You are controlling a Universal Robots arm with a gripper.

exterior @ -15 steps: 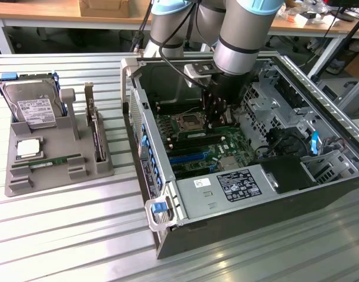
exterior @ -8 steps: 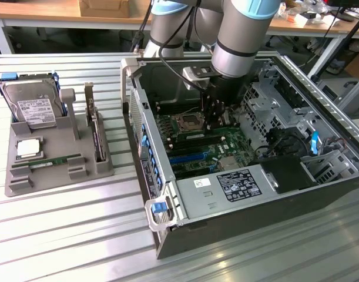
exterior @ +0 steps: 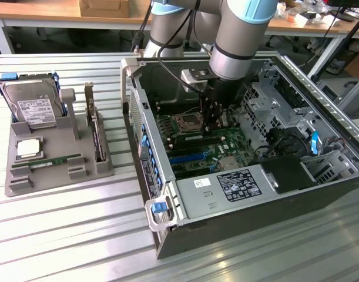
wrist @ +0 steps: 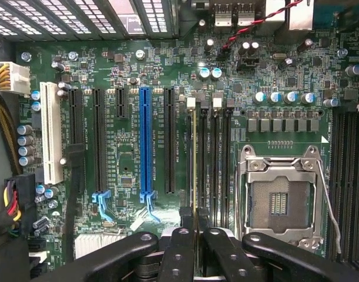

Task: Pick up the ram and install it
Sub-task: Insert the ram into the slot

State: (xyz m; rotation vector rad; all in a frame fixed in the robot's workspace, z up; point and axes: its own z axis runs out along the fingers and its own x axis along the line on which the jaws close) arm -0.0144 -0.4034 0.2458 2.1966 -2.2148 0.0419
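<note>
I see the gripper [wrist: 194, 232] clamped narrow on the ram [wrist: 194, 158], which stands on edge over a memory slot just beside the CPU socket [wrist: 280, 200], between it and the blue slot [wrist: 146, 144].

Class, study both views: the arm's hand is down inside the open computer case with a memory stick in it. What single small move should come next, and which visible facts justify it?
Probably a short, straight press downward. The hand is shut on the ram, which is seen edge-on, lined up along a memory slot beside the empty processor socket. In the exterior view the hand hangs over the motherboard. Whether the stick is fully seated cannot be told.
</note>
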